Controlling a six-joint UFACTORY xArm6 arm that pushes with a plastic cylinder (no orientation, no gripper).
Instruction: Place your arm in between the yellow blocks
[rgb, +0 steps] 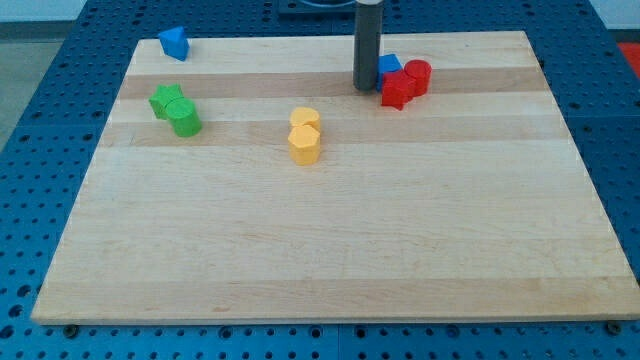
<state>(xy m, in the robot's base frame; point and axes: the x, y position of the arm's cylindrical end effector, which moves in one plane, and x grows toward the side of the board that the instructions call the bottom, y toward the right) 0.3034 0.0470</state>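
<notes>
Resting near the view's top, my tip (366, 89) touched a blue block (388, 66), holding nothing. Two yellow blocks (305, 135) sat touching mid-board, well left-below it. Two red blocks (405, 83), two green blocks (175, 108) and a second blue block (175, 43) shared the wooden board (400, 240).

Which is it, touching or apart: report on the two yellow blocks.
Touching. The camera view shows the upper yellow block pressed against the lower yellow block with no board visible between them; my tip stands far off, by the red blocks.
</notes>
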